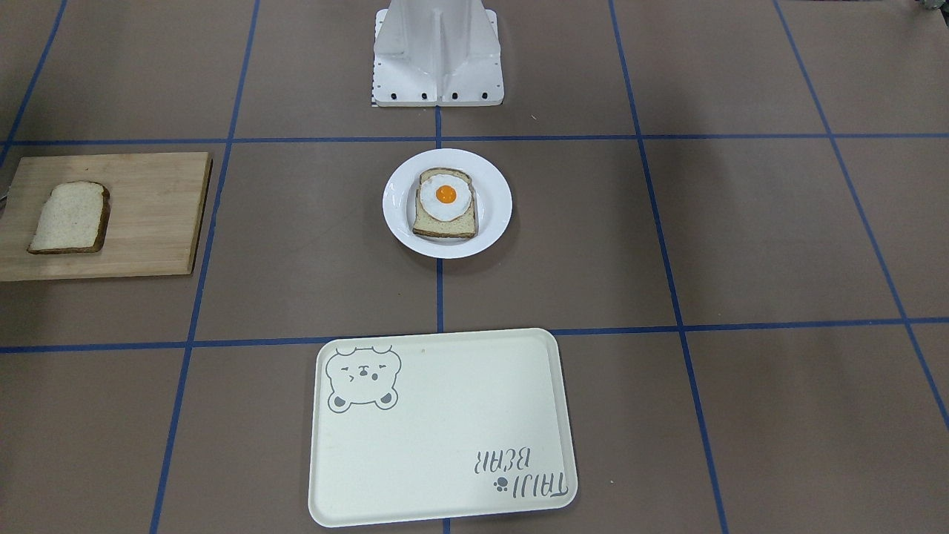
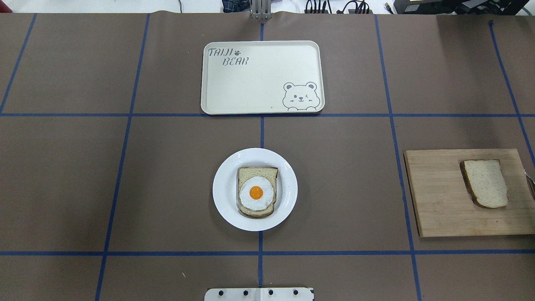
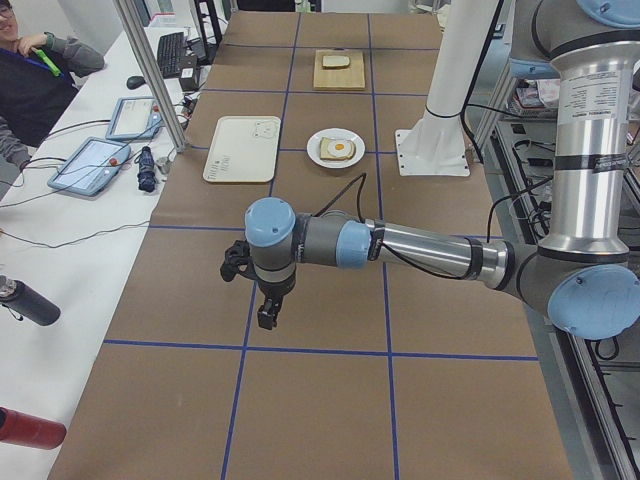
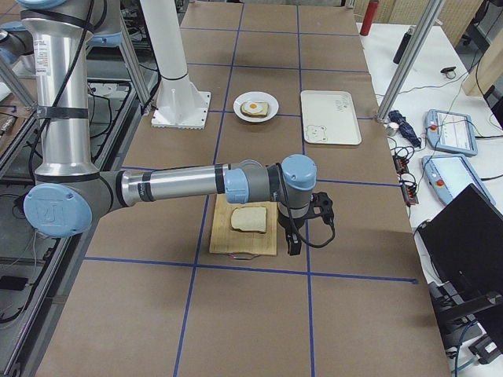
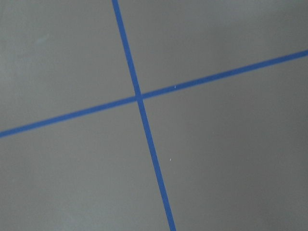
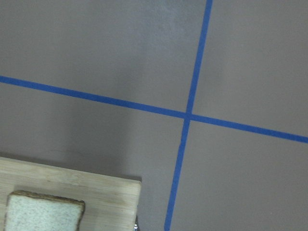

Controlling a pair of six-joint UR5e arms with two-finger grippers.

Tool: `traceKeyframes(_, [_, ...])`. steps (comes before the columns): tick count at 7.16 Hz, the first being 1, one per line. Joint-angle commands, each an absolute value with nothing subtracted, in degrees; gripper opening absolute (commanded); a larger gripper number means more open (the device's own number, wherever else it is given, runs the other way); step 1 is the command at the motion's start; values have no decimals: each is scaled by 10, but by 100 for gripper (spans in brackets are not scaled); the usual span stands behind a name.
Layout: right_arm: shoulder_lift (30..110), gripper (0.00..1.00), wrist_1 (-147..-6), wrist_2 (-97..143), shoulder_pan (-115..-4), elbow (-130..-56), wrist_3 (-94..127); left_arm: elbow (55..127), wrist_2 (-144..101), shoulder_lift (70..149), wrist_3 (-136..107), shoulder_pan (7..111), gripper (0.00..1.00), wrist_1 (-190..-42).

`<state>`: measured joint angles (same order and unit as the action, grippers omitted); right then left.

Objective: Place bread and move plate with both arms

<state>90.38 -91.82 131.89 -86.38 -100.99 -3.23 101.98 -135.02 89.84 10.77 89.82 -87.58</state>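
Note:
The bare bread slice (image 1: 70,217) lies on a wooden cutting board (image 1: 148,215), also seen from overhead (image 2: 485,183) and in the right wrist view (image 6: 43,211). The white plate (image 1: 400,222) sits mid-table and holds a slice with a fried egg (image 1: 445,204). My right gripper (image 4: 295,245) hangs beside the board's outer edge, near the bread (image 4: 249,219). My left gripper (image 3: 266,318) hangs over bare table far from the plate (image 3: 322,160). Both grippers show only in the side views, so I cannot tell whether they are open or shut.
A cream bear tray (image 1: 445,445) lies beyond the plate, on the operators' side. The white robot base (image 1: 437,67) stands behind the plate. Blue tape lines cross the brown table. A side bench with tablets and bottles runs along the far edge (image 3: 90,160).

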Motion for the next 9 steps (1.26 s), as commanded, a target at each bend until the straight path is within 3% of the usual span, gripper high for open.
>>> traceKeyframes(1, [902, 100, -918, 1348, -862, -1056, -30, 1010, -1348, 937, 88, 903, 99, -943])
traceKeyframes(4, [913, 100, -901, 1401, -851, -1047, 39, 1020, -1349, 933, 90, 903, 99, -944])
traceKeyframes(7, [976, 98, -653, 1373, -769, -1009, 245, 1020, -1349, 933, 88, 903, 99, -960])
traceKeyframes(9, [995, 94, -452, 1350, -711, -926, 382, 1016, -1349, 933, 86, 903, 99, -974])
